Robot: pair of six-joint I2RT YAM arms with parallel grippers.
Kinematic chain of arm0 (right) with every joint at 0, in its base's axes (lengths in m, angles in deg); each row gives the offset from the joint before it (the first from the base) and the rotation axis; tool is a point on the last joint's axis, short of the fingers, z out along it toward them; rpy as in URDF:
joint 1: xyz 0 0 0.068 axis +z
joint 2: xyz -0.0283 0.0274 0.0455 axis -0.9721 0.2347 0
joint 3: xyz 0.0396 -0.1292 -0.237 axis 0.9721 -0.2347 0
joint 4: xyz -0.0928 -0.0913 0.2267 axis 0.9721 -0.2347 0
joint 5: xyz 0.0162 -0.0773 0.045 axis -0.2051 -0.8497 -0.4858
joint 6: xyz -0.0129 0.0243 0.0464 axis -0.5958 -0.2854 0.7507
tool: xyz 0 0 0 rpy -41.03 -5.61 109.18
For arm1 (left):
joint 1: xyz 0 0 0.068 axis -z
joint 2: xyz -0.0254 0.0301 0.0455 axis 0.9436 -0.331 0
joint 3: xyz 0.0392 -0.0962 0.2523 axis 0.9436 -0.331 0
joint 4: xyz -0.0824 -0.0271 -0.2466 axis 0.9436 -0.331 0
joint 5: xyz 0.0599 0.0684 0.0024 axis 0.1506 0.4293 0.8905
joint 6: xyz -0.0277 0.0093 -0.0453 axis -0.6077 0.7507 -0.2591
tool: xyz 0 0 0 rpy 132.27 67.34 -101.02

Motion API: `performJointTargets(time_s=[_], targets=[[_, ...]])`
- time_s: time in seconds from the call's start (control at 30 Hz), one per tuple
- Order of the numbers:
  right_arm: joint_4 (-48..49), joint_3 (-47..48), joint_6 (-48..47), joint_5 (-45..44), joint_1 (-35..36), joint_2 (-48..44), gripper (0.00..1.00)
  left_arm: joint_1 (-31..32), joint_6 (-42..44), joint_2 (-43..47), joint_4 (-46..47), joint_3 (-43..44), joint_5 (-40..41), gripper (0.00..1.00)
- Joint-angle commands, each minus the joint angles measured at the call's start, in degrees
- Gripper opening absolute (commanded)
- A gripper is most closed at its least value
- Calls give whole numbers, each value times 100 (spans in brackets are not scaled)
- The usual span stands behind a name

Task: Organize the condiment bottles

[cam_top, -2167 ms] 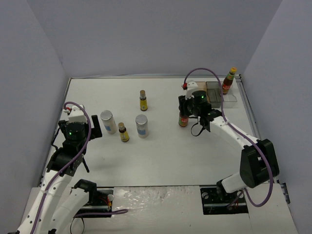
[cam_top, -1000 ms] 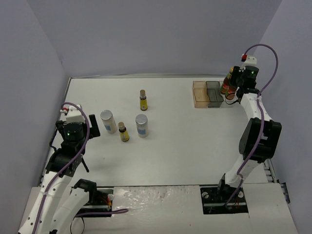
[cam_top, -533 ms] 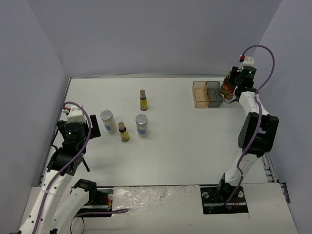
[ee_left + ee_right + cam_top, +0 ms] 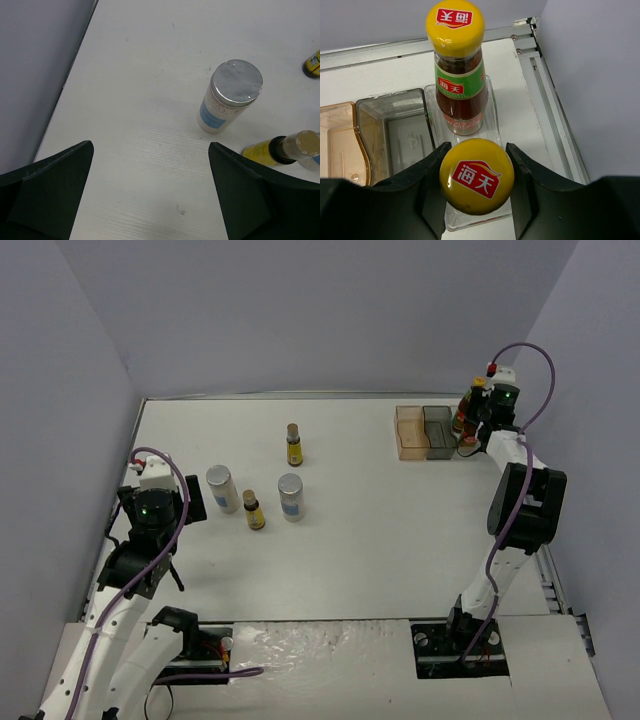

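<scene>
Two dark red bottles with yellow caps are told apart only in the right wrist view. The standing bottle (image 4: 461, 95) is upright in the tray's clear compartment (image 4: 495, 125). The held bottle (image 4: 476, 182) is clamped at its neck between the right fingers (image 4: 417, 192), just before it. The top view places the rest on the table (image 4: 380, 530): near shaker (image 4: 221, 489), far shaker (image 4: 291, 497), front tiny bottle (image 4: 254, 511), back tiny bottle (image 4: 293, 445). The left fingers (image 4: 55, 180) gape wide and empty, near the first shaker.
</scene>
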Motion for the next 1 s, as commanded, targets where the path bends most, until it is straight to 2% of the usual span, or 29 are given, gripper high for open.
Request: performJointTargets(time_s=[0.0,0.07,0.17,0.33,0.4,0.5,0.63,0.77,0.97], targets=[[956,43,-53,92,-43,-381,41,-38,71,-49,374,125,29,97],[905,-9,-65,111,-34,-482,59,-38,63,-45,370,126,15,97],[766,-61,-62,111,-34,-678,77,-38,71,-14,374,127,0,97],[193,-108,-153,114,-10,-1468,89,-38,56,27,373,135,-38,97],[3,-101,-143,117,12,-1611,91,-38,48,38,369,135,-43,97],[-597,-154,-87,156,222,-2334,95,-38,35,47,358,152,-61,97],[-850,-428,-96,182,721,-2877,100,-29,10,56,375,144,-96,97],[-1111,-723,-16,429,2026,-3438,100,-21,-6,74,375,151,-170,97],[-1120,-963,13,385,3602,-3484,100,18,-11,61,387,147,-196,97]])
